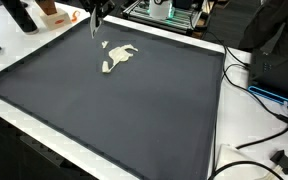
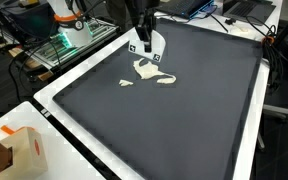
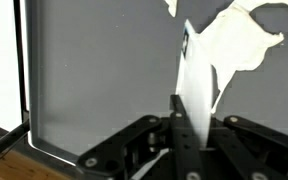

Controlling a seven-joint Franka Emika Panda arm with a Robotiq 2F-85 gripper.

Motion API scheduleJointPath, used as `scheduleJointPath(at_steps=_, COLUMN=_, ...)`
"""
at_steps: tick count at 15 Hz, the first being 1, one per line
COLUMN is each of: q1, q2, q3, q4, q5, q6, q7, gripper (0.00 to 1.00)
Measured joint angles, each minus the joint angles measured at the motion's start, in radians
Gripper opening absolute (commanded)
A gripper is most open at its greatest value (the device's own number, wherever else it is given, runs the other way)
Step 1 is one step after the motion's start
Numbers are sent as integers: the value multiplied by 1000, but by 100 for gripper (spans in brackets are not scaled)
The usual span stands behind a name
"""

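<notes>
**Condition.** The gripper (image 3: 182, 118) has its fingers drawn narrow onto a flat white object (image 3: 212, 55). In the wrist view the object runs up from between the fingers, apart from the cloth that lies at the upper right of the frame on the black mat (image 3: 94, 80). In both exterior views the cloth sits near the far edge of the mat, in the upper middle of the frame, directly below the gripper.

**Procedure.** The step in hand appears to be moving the held object above the cloth.
- Keep the pinch firm. The held object is thin and could slip out if the fingers ease.
- Move straight up and slowly, so that the held object clears the cloth without snagging.
- Keep clear of the white table border (image 1: 44, 140) and the equipment behind it.

**View comparison.**
- The wrist view alone shows the grasp itself, with the white object between the fingers. It shows little of the surroundings.
- An exterior view shows the cloth (image 1: 119, 57) spread in an irregular shape, and cables (image 1: 256, 95) at the right of the frame.
- An exterior view shows a cardboard box (image 2: 24, 150) at the lower left, which is at the upper left in the other exterior view.
</notes>
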Motion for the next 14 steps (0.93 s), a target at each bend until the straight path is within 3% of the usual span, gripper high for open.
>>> scheduleJointPath(at_steps=5, q1=7, q2=39, q3=0, q4=6, q5=-197, q6=20, q7=171, gripper=1)
scheduleJointPath(at_steps=14, q1=34, q2=129, q3=-3, q4=50, q5=-407, q6=39, q7=397, gripper=1)
